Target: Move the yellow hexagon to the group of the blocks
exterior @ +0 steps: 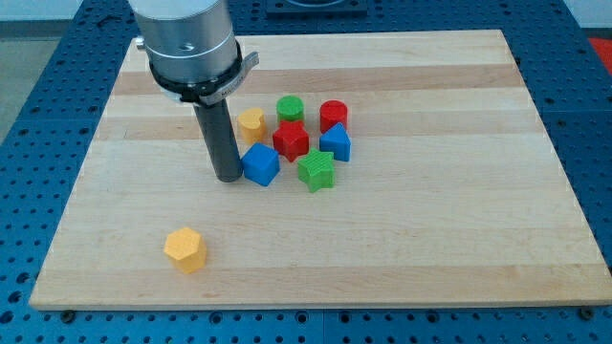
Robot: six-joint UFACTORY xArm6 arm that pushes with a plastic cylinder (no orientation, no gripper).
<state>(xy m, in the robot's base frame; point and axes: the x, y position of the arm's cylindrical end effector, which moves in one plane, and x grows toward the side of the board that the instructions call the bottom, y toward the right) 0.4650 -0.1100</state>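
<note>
The yellow hexagon [185,249] lies alone near the board's bottom left. The group sits above it, around the board's middle: a yellow block [251,124], a green cylinder [290,108], a red cylinder [333,115], a red star-like block [291,140], a blue block [336,143], a blue cube-like block [260,164] and a green star [316,171]. My tip [229,178] rests on the board just left of the blue cube-like block, close to it. The tip is up and to the right of the yellow hexagon, well apart from it.
The wooden board [459,239] lies on a blue perforated table [593,115]. The arm's grey cylinder [186,43] hangs over the board's top left.
</note>
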